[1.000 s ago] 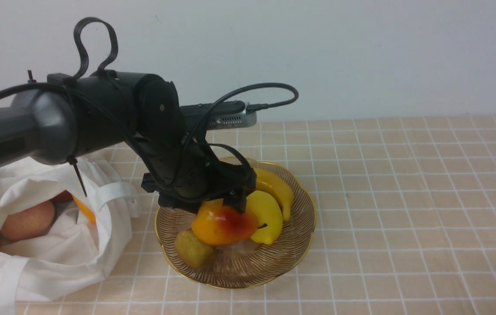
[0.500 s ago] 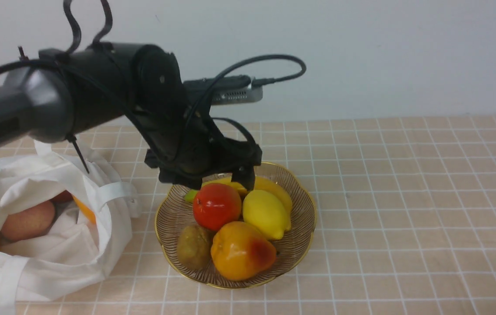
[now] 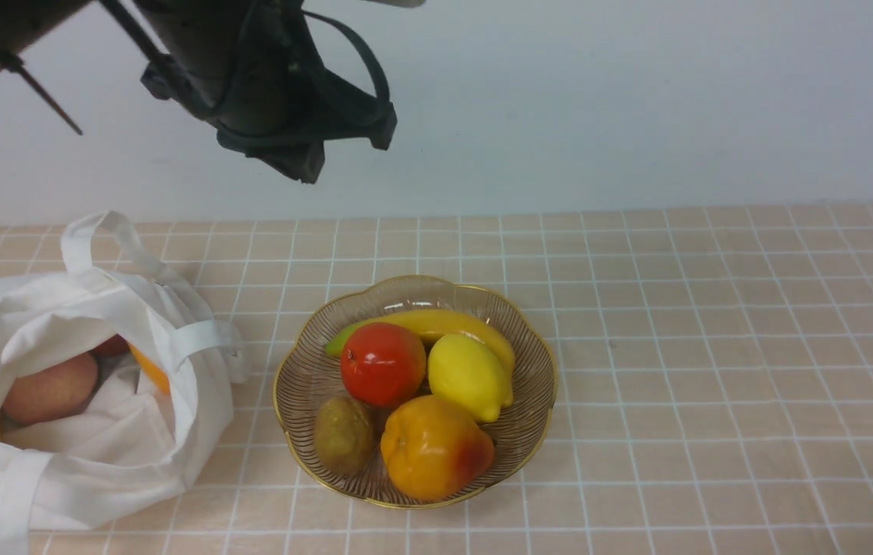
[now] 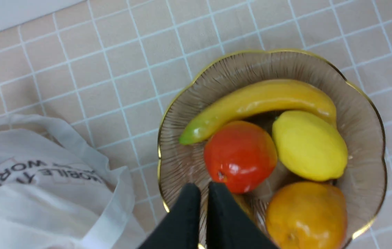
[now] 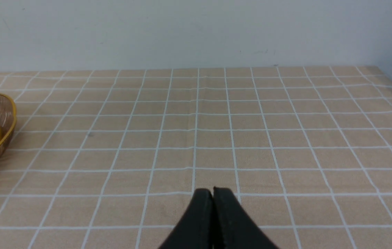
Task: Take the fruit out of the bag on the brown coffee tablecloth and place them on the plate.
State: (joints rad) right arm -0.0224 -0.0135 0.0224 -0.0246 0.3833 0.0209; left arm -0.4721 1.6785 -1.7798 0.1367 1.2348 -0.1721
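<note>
A light peach-brown tablecloth (image 3: 713,347) with a white grid covers the desk. Near its left edge, towards the front, a white cloth bag (image 3: 97,462) lies slumped with its mouth sagging open, probably so the contents can be reached from above. Inside it are a pale pink-red round fruit (image 3: 51,389) and, beside it under a strap, a slender orange one (image 3: 152,371); neither has been moved yet. Just to the bag's right, about midway along the front edge, sits a shallow ribbed glass plate (image 3: 535,385) with a scalloped gold rim. The plate holds five pieces packed close together. The orange-yellow fruit with a red blush (image 3: 436,447) is at the front, with a brown-green kiwi (image 3: 344,435) beside it. A shiny red round fruit (image 3: 382,364) and a lemon (image 3: 468,376) are behind them, and a banana (image 3: 436,322) curves along the back. The left gripper (image 4: 199,187) hangs high above the plate's bag side, jaws pressed together and empty, seemingly raised to clear the piled fruit. The right gripper (image 5: 212,191), also closed on nothing, sits low over bare cloth towards the right edge, well apart from the plate and apparently keeping out of the way.
</note>
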